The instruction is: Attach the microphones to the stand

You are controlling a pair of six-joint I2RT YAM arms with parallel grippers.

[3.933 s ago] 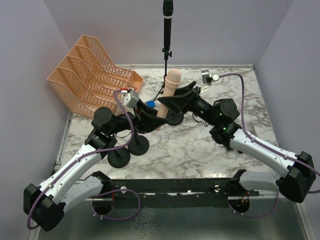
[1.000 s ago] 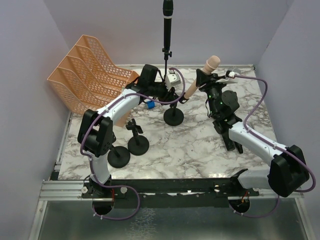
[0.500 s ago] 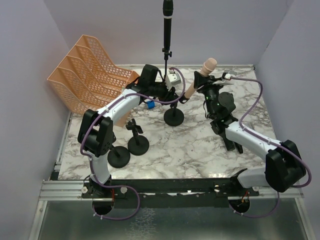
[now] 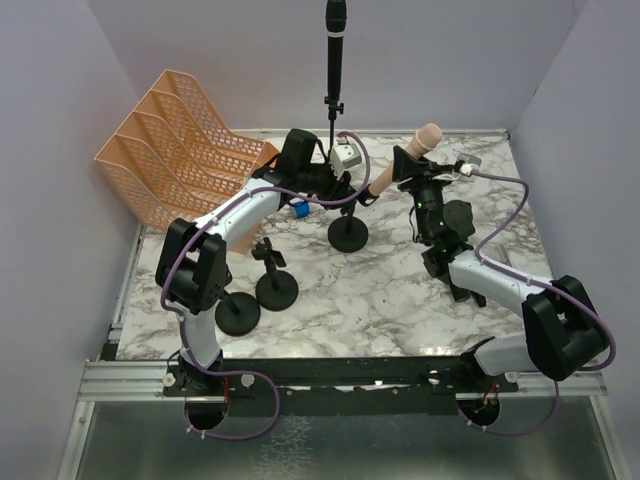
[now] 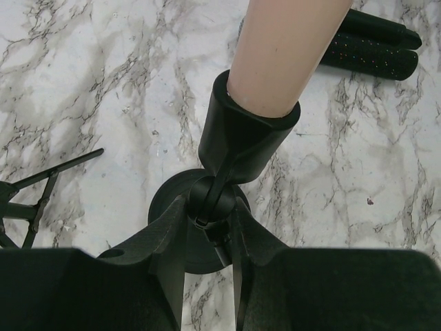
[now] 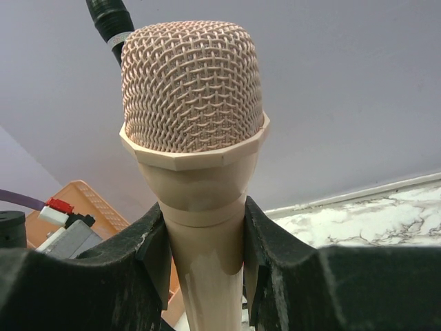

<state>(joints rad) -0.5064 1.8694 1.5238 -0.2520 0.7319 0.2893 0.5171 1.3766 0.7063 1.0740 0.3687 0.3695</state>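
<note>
From here the slim pale pink microphone (image 4: 384, 179), smooth and glossy along its plastic body, stands tilted over the middle of the white, grey-veined marble table (image 4: 380, 290). Its rounded woven-mesh head (image 6: 193, 83) points up toward the right rear corner. Its lower end sits inside the black cup-shaped clip (image 5: 247, 138) of a short black stand (image 4: 348, 236), whose flat round base rests on the marble. The right gripper (image 6: 203, 234) has its matte black jaws pressed against both sides of the microphone's neck, just under the faceted collar below the mesh, so it is gripping it. The left gripper (image 5: 210, 219) reaches in from the left, and its jaws are closed on the stand's small pivot joint directly beneath the clip. Past the clip, two black stick microphones (image 5: 368, 49), one with a finely speckled surface, lie side by side flat on the table. A slim black microphone (image 4: 335, 22) is held upright on a tall thin pole stand (image 4: 332, 120) at the back edge. Near the front left sit a low stand with a black disc base (image 4: 277, 291) and a second disc-based stand (image 4: 238, 316) just beside it. A stack of orange plastic lattice file trays (image 4: 170, 150) slants in the left rear corner, and a small blue object (image 4: 298, 209) lies near the left arm.
</note>
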